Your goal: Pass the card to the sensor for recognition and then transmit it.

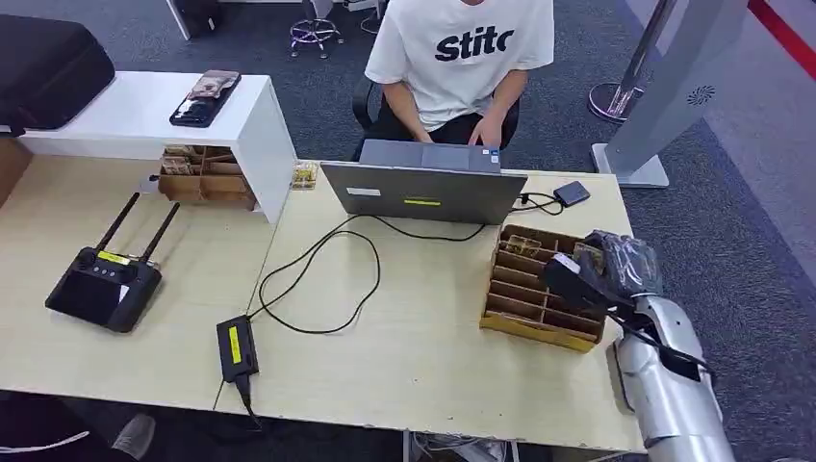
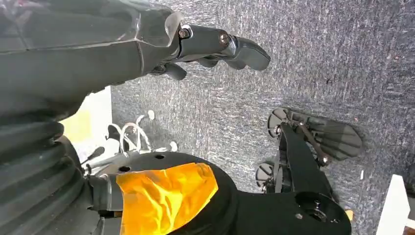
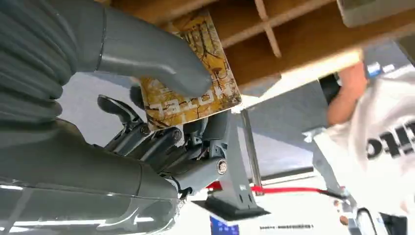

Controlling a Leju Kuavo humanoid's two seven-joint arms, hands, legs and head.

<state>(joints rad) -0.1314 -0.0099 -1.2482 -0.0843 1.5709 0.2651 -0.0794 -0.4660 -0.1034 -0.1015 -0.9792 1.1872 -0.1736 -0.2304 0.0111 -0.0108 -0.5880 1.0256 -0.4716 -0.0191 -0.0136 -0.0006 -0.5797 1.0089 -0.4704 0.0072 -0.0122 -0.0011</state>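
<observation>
Head view: the right hand (image 1: 601,274) is seen over the brown wooden compartment box (image 1: 539,289) at the right end of the pale wooden counter (image 1: 404,337); what it grips is hard to tell from here. A grey open laptop (image 1: 423,191) stands behind the box, with a person in a white printed T-shirt (image 1: 462,48) seated beyond it. A small black flat device with a yellow label (image 1: 237,346), cabled and lying near the counter's front edge, is judged the laptop's power adapter, though this is not certain. A black remote controller with two antennas (image 1: 104,284) lies well apart at the far left. Left wrist view: the left hand (image 2: 215,46) hangs over grey carpet, nothing held, fingers loosely curled and apart. Right wrist view: a yellow-brown patterned card (image 3: 188,73) is pinched between the thick grey thumb (image 3: 161,63) and the dark fingers (image 3: 156,142), just beside the box's slots. The step in hand is judged to be drawing the card clear of the box. To do it well, the pinch should be kept firm, the card lifted straight out so no divider is snagged, and carried flat toward the sensor.
</observation>
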